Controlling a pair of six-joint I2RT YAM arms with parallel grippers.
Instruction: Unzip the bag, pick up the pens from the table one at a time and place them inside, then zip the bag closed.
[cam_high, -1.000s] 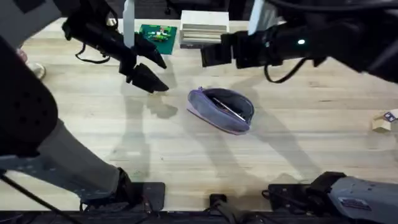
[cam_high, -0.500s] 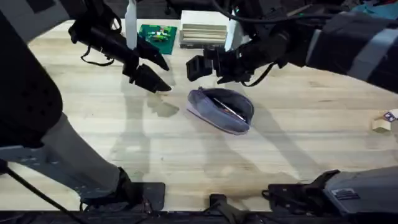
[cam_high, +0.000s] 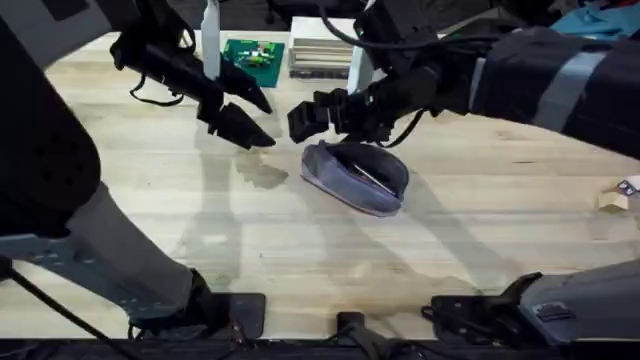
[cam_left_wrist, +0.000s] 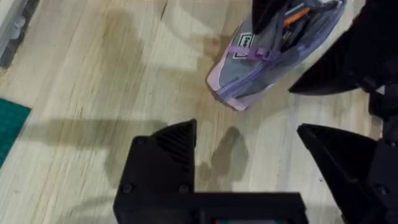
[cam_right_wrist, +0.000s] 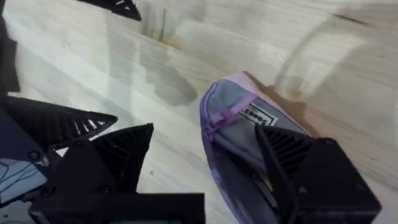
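- Right gripper (cam_high: 322, 113), black fingers (cam_right_wrist: 298, 168) spread wide with nothing between them, poised just above the far left end of the bag (cam_high: 357, 176) in the overhead view.
- In the right wrist view, one finger over the bag's open top, the other out over bare wood beside it; contact with the fabric not clear.
- Left gripper (cam_high: 243, 118), fingers (cam_left_wrist: 163, 155) also parted and holding nothing, raised over the table (cam_high: 470, 230) to the left of the bag and apart from it.
- From the left wrist view, only wood and shadow in the gap between the left jaws, with the bag farther off.
- Bag lying near the middle of the table, lilac with a grey side panel, a small white label (cam_left_wrist: 247, 45) and a purple tab at the left end.
- Zip open along the top; slim sticks showing inside the mouth, among them an orange-tipped one (cam_left_wrist: 295, 14) in the left wrist view; number of pens inside not readable.
- Right arm reaching in from the right across the far half of the table, dark and large; left arm rising from the lower left.
- At the far edge of the table, a green board (cam_high: 255, 58) and a pale stack of flat items (cam_high: 325, 52).
- Near the right edge, a small tan block (cam_high: 613, 200).
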